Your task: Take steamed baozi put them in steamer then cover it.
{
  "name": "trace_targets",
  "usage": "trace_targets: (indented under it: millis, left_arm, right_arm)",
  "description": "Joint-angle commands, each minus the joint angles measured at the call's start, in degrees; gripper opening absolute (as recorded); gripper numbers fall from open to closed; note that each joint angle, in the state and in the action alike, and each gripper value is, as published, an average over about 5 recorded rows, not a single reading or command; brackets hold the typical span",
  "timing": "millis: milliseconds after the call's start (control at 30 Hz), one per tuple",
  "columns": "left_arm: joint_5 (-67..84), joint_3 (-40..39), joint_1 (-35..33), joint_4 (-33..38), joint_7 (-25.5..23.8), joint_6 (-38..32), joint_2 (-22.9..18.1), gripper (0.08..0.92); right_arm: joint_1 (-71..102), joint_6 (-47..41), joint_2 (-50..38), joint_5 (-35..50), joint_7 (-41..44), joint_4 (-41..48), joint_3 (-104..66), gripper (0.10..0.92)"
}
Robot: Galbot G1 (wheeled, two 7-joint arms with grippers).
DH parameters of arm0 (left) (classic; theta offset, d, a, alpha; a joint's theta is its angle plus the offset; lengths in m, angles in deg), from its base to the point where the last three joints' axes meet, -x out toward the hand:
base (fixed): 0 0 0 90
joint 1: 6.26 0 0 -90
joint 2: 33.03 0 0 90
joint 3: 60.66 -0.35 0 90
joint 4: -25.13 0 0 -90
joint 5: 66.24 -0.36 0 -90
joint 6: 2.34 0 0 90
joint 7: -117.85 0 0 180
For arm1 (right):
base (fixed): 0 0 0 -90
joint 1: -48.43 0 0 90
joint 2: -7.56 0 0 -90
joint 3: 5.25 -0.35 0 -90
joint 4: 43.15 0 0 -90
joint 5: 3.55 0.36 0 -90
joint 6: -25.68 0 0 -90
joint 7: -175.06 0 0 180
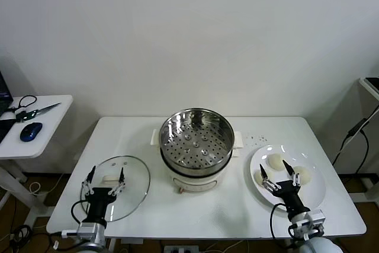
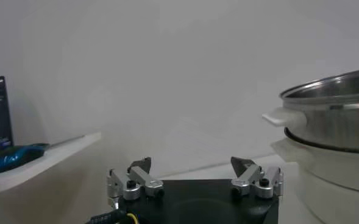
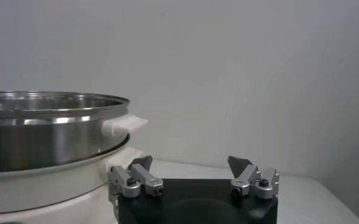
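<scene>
Item: steamer, centre of white table. Steel basket empty, perforated floor bare, mouth up on its cream base.

Item: steamed baozi, on white plate to the steamer's right. Three visible in the head view; a fourth cannot be made out. Domes up; round, so no long axis to align with.

Item: cover, flat on the table left of the steamer, bar handle up, its long axis running left-right.

Item: right gripper, over the plate's near side, fingers spread wide, empty.

Item: left gripper, over the cover, fingers spread, empty, waiting.

Handling note, first pick: lower straight over one bun, straddle its widest part, close gently; soft dough likely dents.
</scene>
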Motion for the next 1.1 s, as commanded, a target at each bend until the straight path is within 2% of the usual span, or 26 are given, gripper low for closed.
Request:
trace_targets:
  millis: [33,233,367,467,567,767,967,1100]
  left_arm:
    - [0.0,0.0,-0.1,-0.1,0.5,0.1,0.1,0.823]
    - [-0.2,-0.2,-0.1,0.3,0.8,0.2,0.9,0.823]
    - [-0.2,-0.4,-0.1,0.7,0.8,0.3,1.4,0.823]
    - [-0.2,-0.6,-0.2,0.9,0.8,0.3,1.6,0.823]
    - [-0.3,-0.7,-0.3,0.9,0.8,0.4,1.8,0.823]
    - [-0.6,-0.6,0.1,0.4,0.7,1.0,2.1,0.823]
    - [-0.3,-0.5,0.6,0.2,0.8,1.3,2.3,0.823]
    - [-0.2,-0.2,0.6,0.1,0.8,1.6,2.6,0.823]
  right_arm:
    - [-5.5,-9.1,-8.7,-4.5,5.6,0.1,-0.8,0.823]
    - [-15.1,-17.8,-28.8,-7.2,21.6,7.2,3.1,0.823]
    - [-23.9,-14.9,-39.6,-11.2,34.6,15.0,10.6,0.823]
    - [-32.1,-10.9,-44.6,-18.9,45.4,19.7,17.7,0.823]
    - [-40.1,-8.9,-47.9,-24.7,50.8,22.8,26.3,0.823]
    - [-64.8,-6.2,-48.1,-27.8,54.7,30.7,52.2,0.823]
    - [-81.2,-4.7,-41.8,-29.1,56.8,39.2,72.6,0.823]
    - [-84.9,-4.7,-36.6,-29.1,56.7,44.3,78.2,0.823]
